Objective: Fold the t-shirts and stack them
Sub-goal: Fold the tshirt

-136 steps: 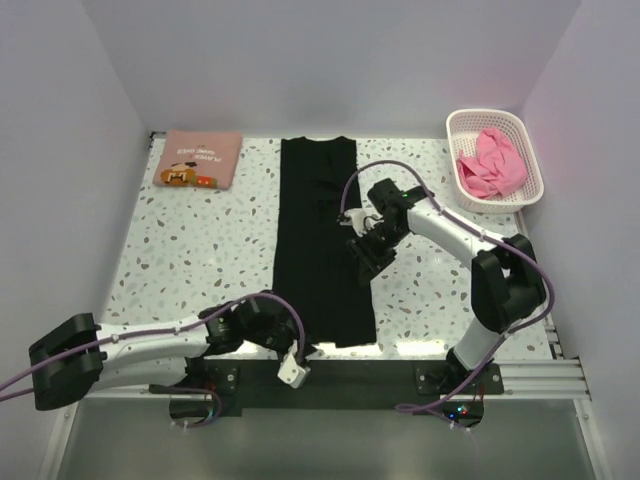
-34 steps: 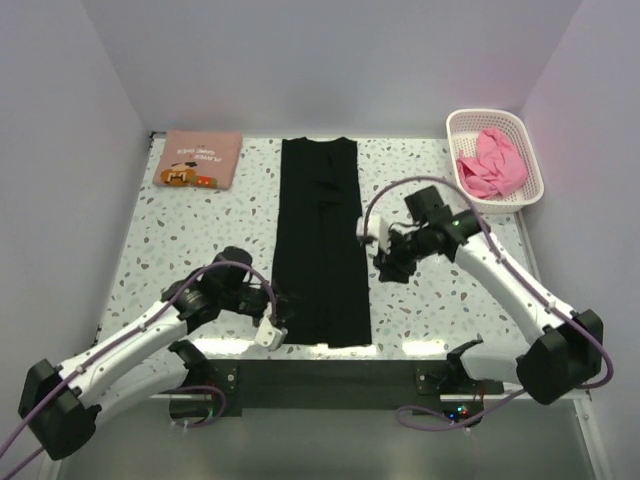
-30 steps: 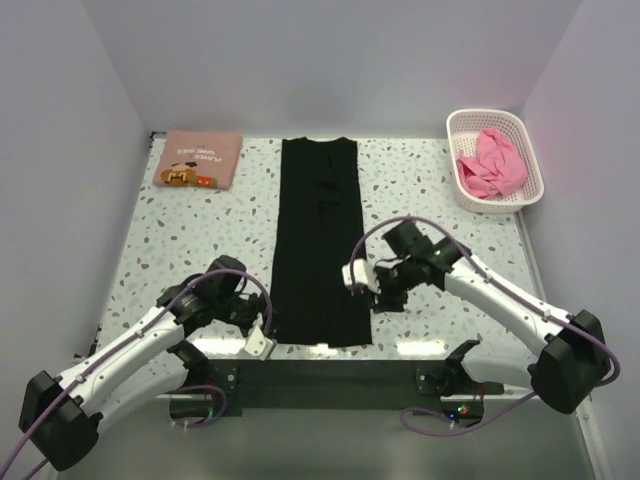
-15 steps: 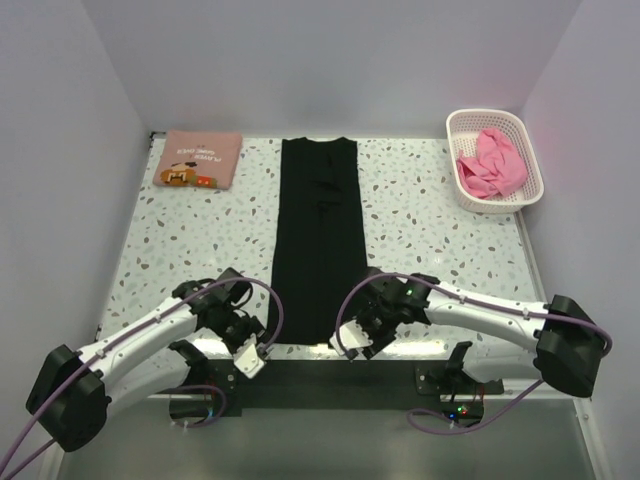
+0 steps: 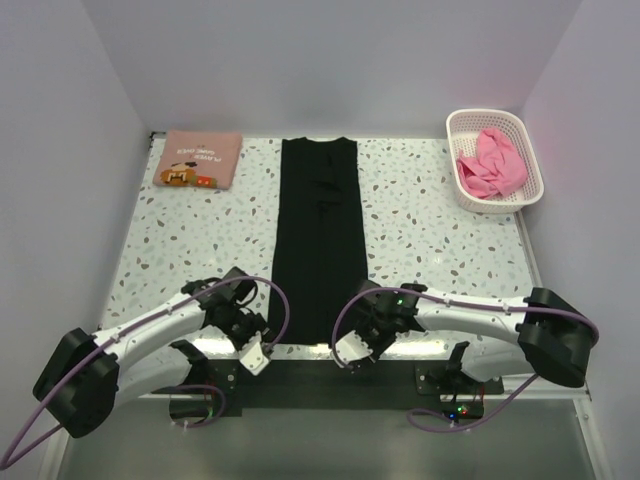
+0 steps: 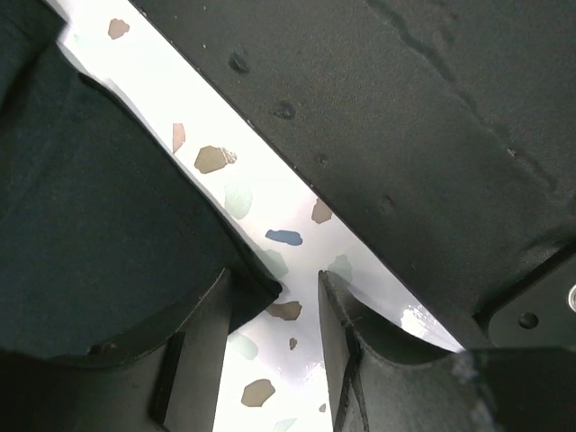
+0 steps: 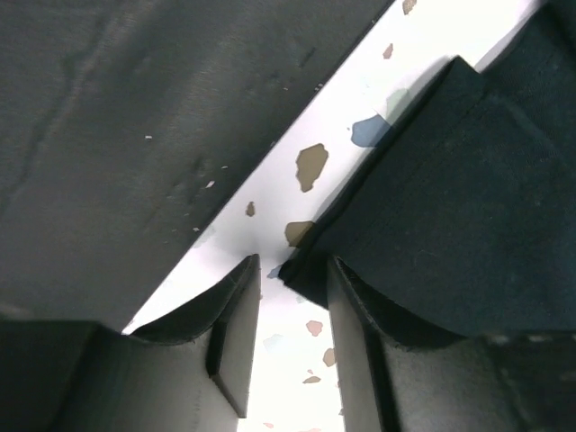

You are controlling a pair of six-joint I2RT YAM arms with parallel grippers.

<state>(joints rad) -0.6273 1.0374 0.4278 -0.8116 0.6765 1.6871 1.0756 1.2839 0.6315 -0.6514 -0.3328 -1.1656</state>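
Observation:
The black t-shirt (image 5: 318, 235) lies as a long narrow strip down the middle of the table. My left gripper (image 5: 262, 343) is open at its near left corner (image 6: 261, 292), which sits between the fingers. My right gripper (image 5: 350, 345) is open at its near right corner (image 7: 301, 270), which also sits between the fingers. The salmon-pink printed t-shirt (image 5: 201, 158) lies folded at the far left. The bright pink t-shirt (image 5: 490, 163) is crumpled in the basket.
The white lattice basket (image 5: 458, 130) stands at the far right. A dark rail (image 5: 320, 375) runs along the table's near edge, just in front of both grippers; it also shows in the left wrist view (image 6: 405, 144) and the right wrist view (image 7: 126, 135).
The right arm has swung down toward the near edge; the right gripper came from beside the shirt's middle to its near right corner, the left gripper shifted sideways to its near left corner.

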